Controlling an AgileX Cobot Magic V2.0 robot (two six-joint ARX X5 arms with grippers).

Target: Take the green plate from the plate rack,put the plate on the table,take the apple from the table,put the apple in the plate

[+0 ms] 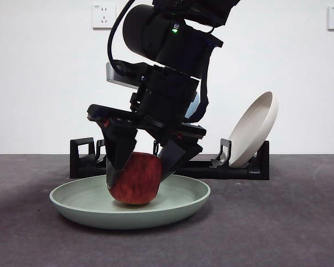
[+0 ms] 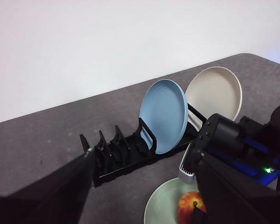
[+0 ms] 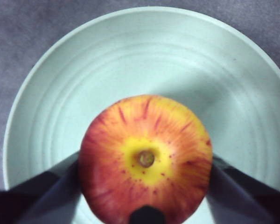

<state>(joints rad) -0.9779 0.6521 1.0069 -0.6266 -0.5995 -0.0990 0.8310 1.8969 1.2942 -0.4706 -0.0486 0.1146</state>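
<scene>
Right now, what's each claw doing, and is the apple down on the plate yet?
Right gripper opening around the apple, apple touching the green plate on the table. Left gripper waiting off to the side. Nothing in the way.

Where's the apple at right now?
The apple sits in the middle of the green plate on the table, with the right gripper opening around it, in front of the plate rack in the front view.
</scene>
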